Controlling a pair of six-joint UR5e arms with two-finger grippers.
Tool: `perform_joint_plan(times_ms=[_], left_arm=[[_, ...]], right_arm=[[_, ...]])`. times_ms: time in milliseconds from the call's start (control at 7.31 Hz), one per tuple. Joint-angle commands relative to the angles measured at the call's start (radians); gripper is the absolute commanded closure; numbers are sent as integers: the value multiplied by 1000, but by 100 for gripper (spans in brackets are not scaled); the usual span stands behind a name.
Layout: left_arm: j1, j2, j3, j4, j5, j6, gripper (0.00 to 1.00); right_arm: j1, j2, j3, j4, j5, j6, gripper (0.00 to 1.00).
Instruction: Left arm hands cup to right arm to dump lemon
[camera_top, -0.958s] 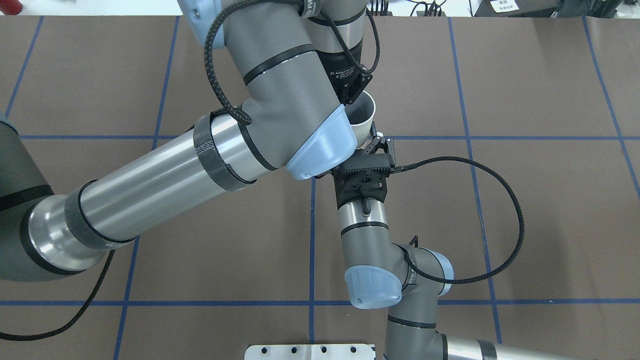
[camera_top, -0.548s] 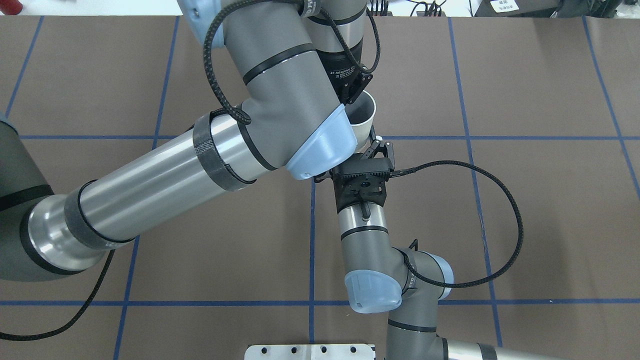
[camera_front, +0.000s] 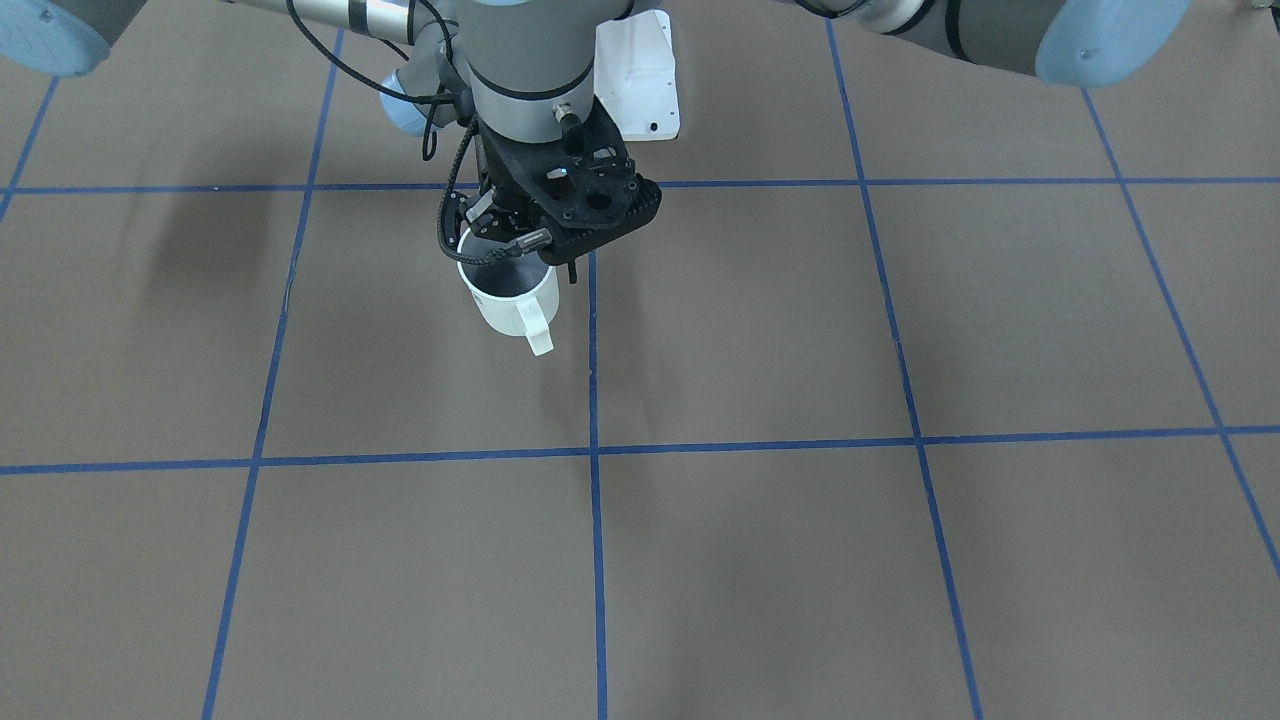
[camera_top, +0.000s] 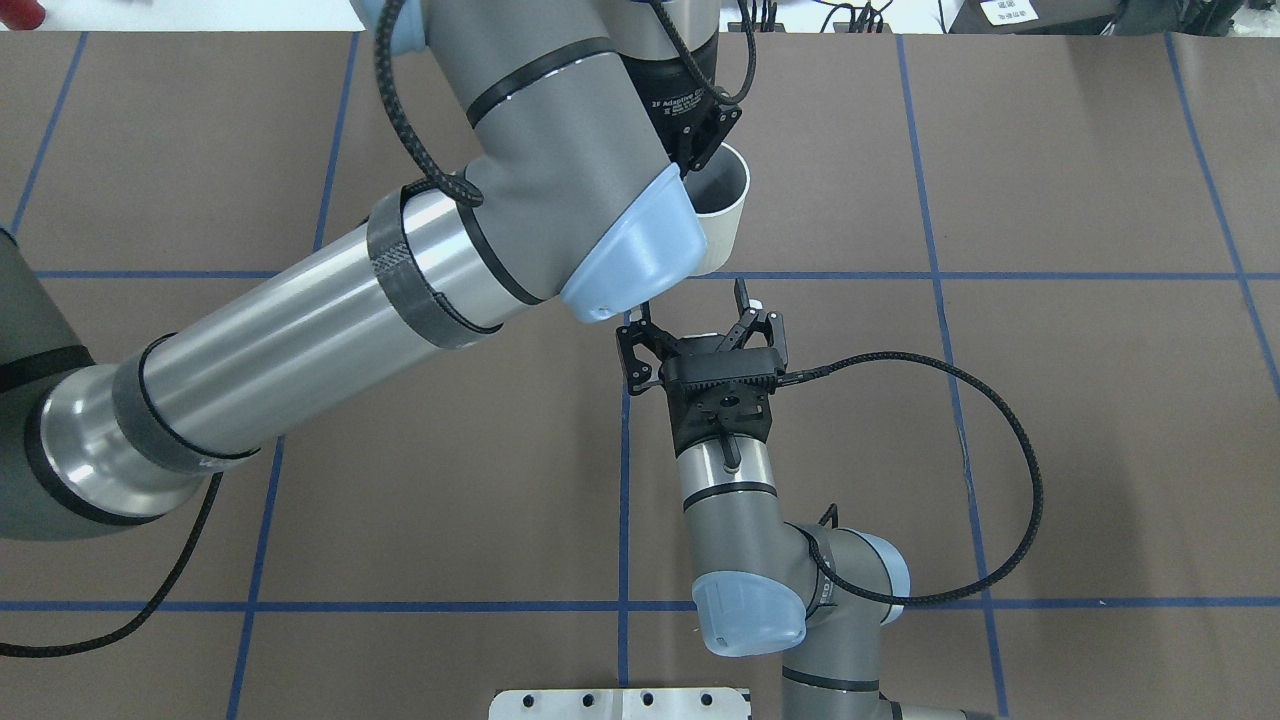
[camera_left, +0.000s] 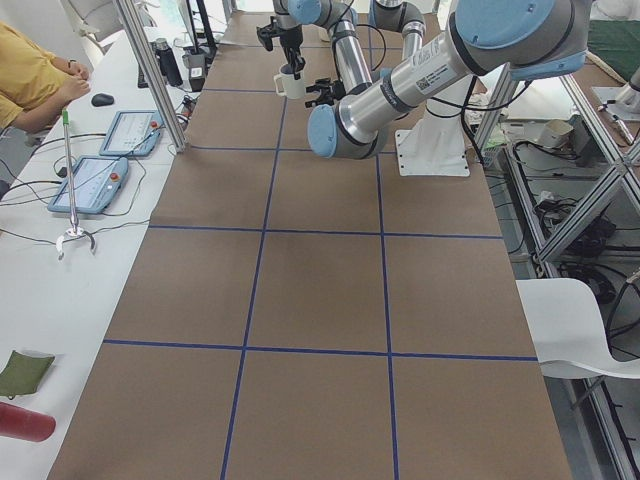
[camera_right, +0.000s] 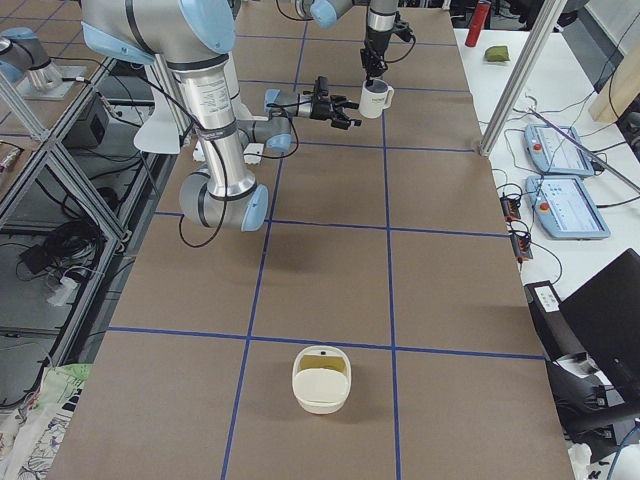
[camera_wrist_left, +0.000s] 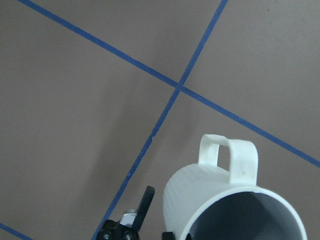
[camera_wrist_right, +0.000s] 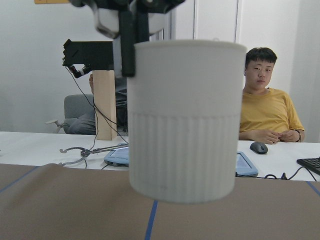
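The cup (camera_top: 728, 205) is a white mug that hangs upright in the air. My left gripper (camera_top: 704, 160) is shut on its rim from above. The cup also shows in the front view (camera_front: 508, 292), handle toward the camera, and in the left wrist view (camera_wrist_left: 215, 200). Its inside looks grey, and the lemon is not visible. My right gripper (camera_top: 688, 318) is open and empty, level with the cup and a short gap short of it. The right wrist view shows the cup's ribbed wall (camera_wrist_right: 182, 120) straight ahead, with a left finger (camera_wrist_right: 127, 42) on its rim.
A white basket (camera_right: 321, 378) stands on the table far off toward my right end. The white robot base plate (camera_top: 620, 702) is at the near edge. An operator in yellow (camera_wrist_right: 269, 112) sits beyond the far edge, beside tablets (camera_left: 95, 182).
My left arm has carried the cup toward the far side, out from between the right gripper's fingers. The right gripper has drawn back a little and both its open fingers now show.
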Motion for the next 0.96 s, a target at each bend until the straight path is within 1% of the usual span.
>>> perform_joint_plan(times_ms=[0,137,274,411,548,684,821], left_arm=[[-75,12,-52,1,-29,11,100],[-86,105,-165,24,-29,32,100],[-100,195,-275,76,-29,131,100],[-115,266,-351,112,-28,221,100],[-135,376,-418,112,-24,324,100],[-154,497,-486,109,-18,478,100],[-192,614,-523,89,-18,612,100]], right_arm=[[-8,-28,-1,68,0,-6,0],[-7,-51,-3,131,4,-12,0],[3,-77,-3,162,10,-13,0],[10,-85,-6,162,12,-13,0],[38,-87,-7,160,42,-13,0],[93,-108,-6,160,126,-13,0],[149,-143,-7,160,215,-12,0]])
